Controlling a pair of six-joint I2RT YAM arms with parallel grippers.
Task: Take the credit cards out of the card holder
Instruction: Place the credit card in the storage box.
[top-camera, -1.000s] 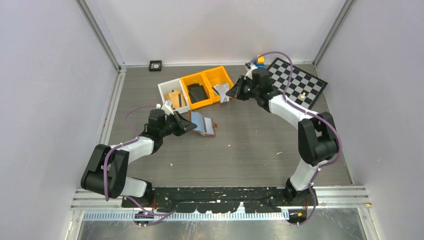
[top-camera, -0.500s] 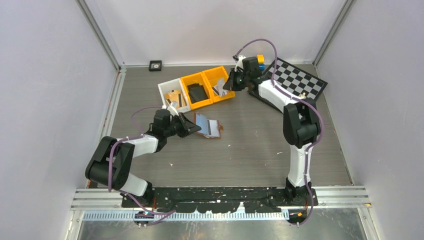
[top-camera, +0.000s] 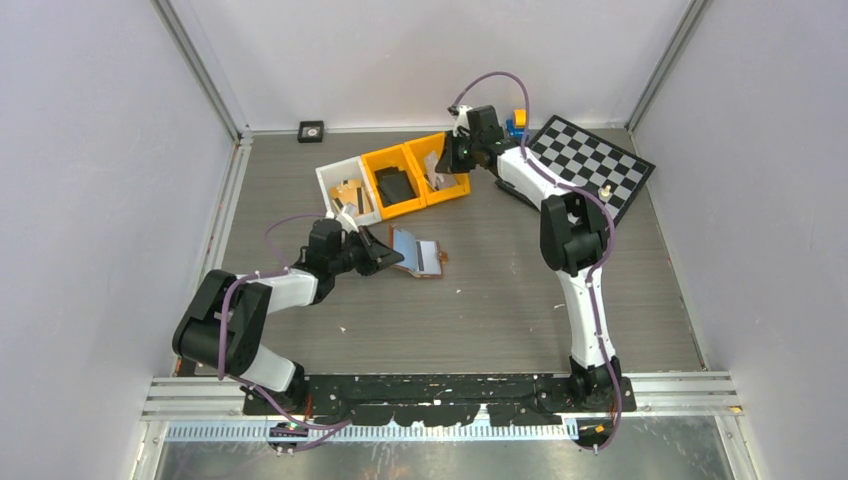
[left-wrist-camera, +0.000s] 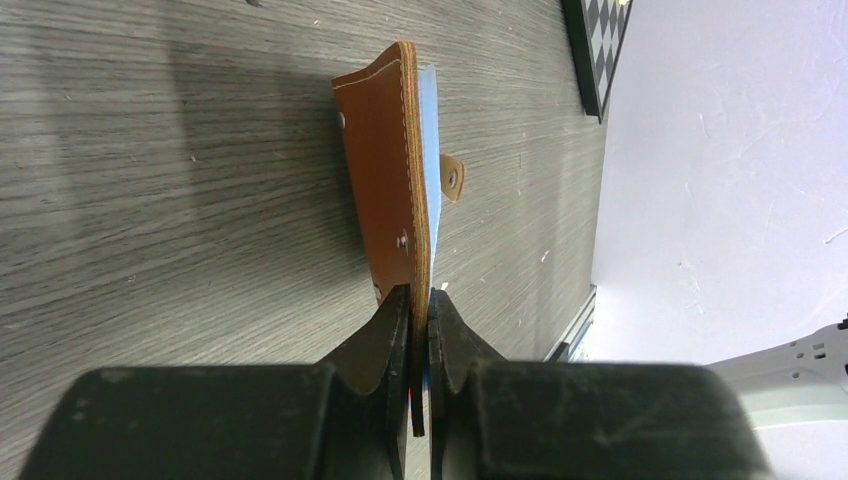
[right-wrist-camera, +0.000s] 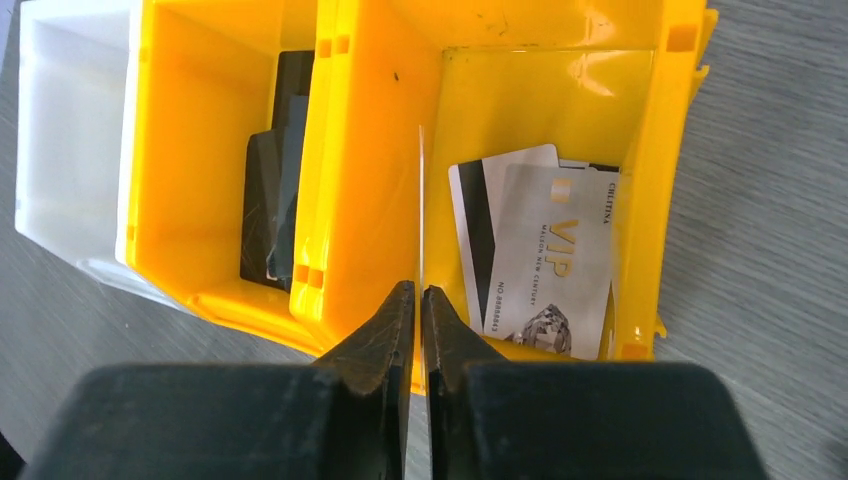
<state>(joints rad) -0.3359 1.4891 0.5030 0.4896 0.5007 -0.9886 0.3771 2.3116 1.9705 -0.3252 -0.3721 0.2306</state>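
The left arm lies low over the table (top-camera: 500, 300), elbow folded back and forearm stretched toward the card holder (top-camera: 420, 252). The left gripper (left-wrist-camera: 418, 300) has its jaws pinched almost together on the holder's near edge. The holder stands half open and tilted, brown leather (left-wrist-camera: 385, 170) outward, with the pale blue lining showing behind it and a small snap tab sticking out on its far side.

Just beyond the card holder sits a row of three bins. The white bin (top-camera: 335, 178) holds gold cards with dark stripes. The middle yellow bin (right-wrist-camera: 200, 60) holds several black cards. The end yellow bin (right-wrist-camera: 560, 90) holds credit cards (right-wrist-camera: 540, 265) – a silver one printed "VIP" lies over one with a dark stripe.

The right arm rises from its base and reaches far past the card holder to that end bin. The right gripper (right-wrist-camera: 418, 295) is opening around a thin credit card (right-wrist-camera: 421, 200), seen edge-on just inside the bin's inner wall.

Farther off, right of the card holder, lies a checkerboard (top-camera: 590, 165). Left of the bins – at the foot of the far wall – is a small black square (top-camera: 311, 129).
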